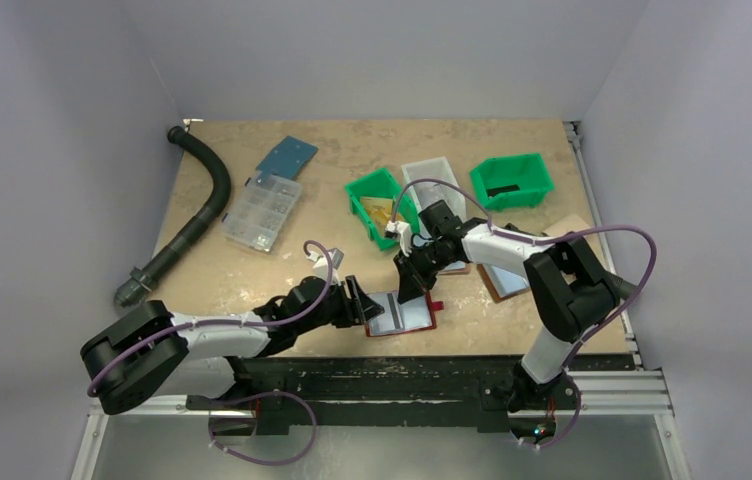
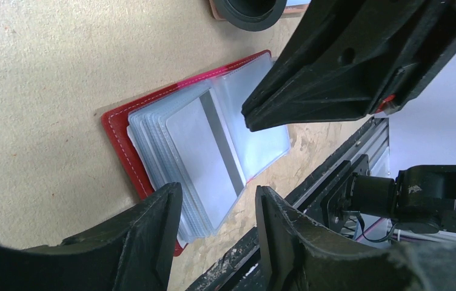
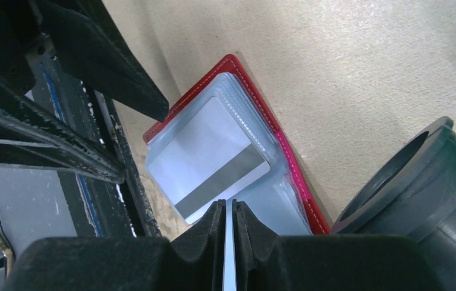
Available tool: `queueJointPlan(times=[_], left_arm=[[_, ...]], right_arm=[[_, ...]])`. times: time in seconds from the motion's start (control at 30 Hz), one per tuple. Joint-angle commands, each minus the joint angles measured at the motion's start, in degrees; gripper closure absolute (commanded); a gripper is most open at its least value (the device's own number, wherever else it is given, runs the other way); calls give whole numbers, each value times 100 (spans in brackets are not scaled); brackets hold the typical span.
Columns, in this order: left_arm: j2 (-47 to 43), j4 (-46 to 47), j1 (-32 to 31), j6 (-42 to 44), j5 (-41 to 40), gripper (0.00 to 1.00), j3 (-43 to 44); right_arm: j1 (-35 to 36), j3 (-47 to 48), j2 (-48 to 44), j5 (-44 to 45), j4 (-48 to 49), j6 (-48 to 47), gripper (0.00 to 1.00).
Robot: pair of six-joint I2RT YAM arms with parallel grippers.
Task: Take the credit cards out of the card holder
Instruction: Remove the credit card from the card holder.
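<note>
The card holder (image 1: 414, 320) lies open near the table's front edge, red cover down and pale shiny pockets up; it also shows in the left wrist view (image 2: 119, 130) and the right wrist view (image 3: 256, 103). A pale credit card (image 2: 198, 151) with a grey stripe lies on the pocket stack (image 3: 213, 154). My left gripper (image 1: 360, 300) is open and empty, its jaws straddling the holder's near-left corner (image 2: 216, 209). My right gripper (image 1: 414, 288) points down over the holder's middle (image 3: 230, 203). Its jaws are nearly together with a thin pale slit between them, and nothing sticks out past the tips.
A dark ring-shaped part (image 3: 407, 176) shows behind the holder, to the right. Brown folders (image 1: 502, 282) lie under the right arm. Two green bins (image 1: 382, 200) (image 1: 510, 180), a white bin (image 1: 437, 180), a clear organiser box (image 1: 262, 212) and a black hose (image 1: 202, 200) stand farther back. The black front rail (image 1: 402, 372) is close.
</note>
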Motion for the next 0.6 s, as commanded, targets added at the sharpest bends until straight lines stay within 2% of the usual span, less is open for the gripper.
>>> queueJointPlan(times=[0.0, 0.57], left_arm=[[24, 395, -36, -72, 21, 49, 58], [243, 570, -44, -123, 21, 50, 119]], right_arm=[[53, 19, 13, 206, 145, 147, 84], [78, 46, 175, 501, 205, 372, 82]])
